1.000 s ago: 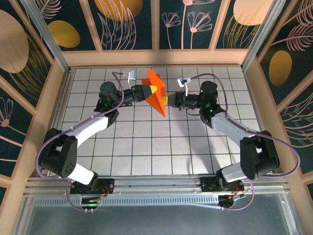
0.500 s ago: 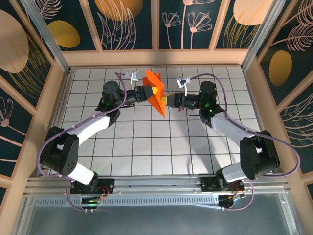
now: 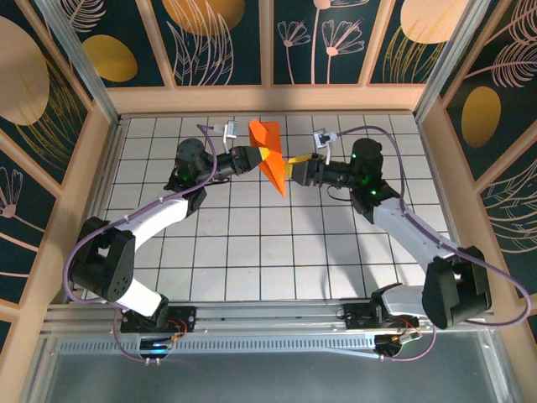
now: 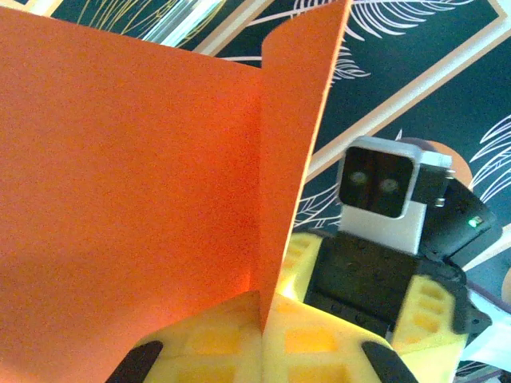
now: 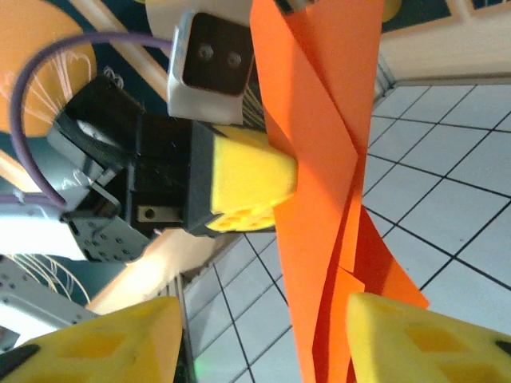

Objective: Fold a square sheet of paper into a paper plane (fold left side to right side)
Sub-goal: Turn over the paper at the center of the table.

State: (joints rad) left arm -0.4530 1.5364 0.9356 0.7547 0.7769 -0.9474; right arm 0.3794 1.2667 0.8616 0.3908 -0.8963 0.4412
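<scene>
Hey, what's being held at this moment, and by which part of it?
The left gripper is shut on the folded orange paper, pinching one long edge about midway along. The right gripper is open beside the paper, not gripping it.

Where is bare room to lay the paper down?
Bare table tiles between the left arm and right arm, and by the right wall. Crowded at the far middle, where left fingers and right fingers flank the folded orange paper.

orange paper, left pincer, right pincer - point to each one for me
orange paper (image 3: 273,170), top view, lower middle of the folded sheet
left pincer (image 3: 263,154), top view, between its yellow fingertips
right pincer (image 3: 295,166), top view, between its yellow fingertips
</scene>
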